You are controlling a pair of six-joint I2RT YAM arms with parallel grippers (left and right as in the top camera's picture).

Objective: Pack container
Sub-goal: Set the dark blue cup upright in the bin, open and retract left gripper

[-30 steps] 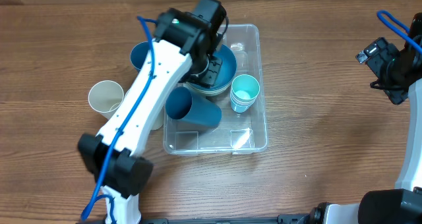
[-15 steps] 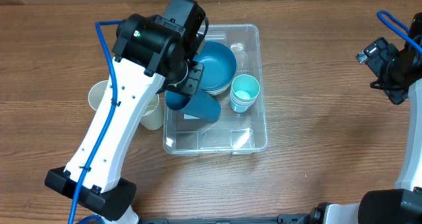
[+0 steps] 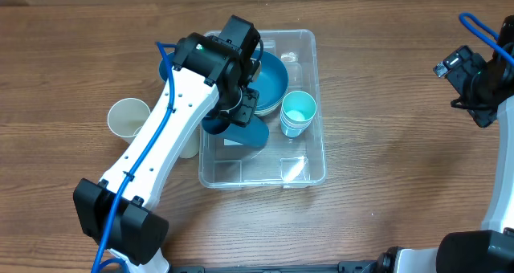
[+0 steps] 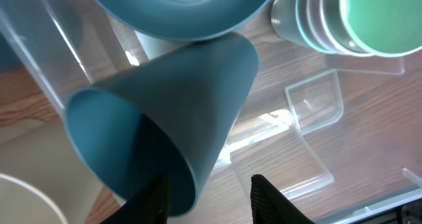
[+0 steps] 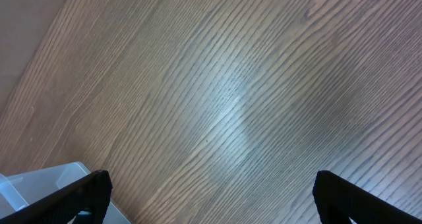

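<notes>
The clear plastic container [image 3: 309, 170] stands at the table's middle. It holds a blue bowl [image 3: 273, 79], a stack of teal cups [image 3: 298, 111] and a dark blue cup [image 3: 245, 134] lying on its side. My left gripper [image 4: 211, 197] is open over that cup [image 4: 171, 105]: one finger is inside its rim, the other is outside and apart from the wall. In the overhead view the left gripper [image 3: 243, 104] is over the container's left half. My right gripper [image 5: 211, 191] is open wide and empty over bare table at the far right [image 3: 474, 84].
A cream cup [image 3: 128, 117] stands left of the container, with a second cream cup [image 3: 186, 144] partly under my left arm. Another blue cup [image 3: 167, 64] shows behind the arm. The container's corner [image 5: 39, 184] shows in the right wrist view.
My left arm swung left off the blue bowl, then came back right and down to the lying dark blue cup. The cup has barely shifted. The right arm has not moved.
</notes>
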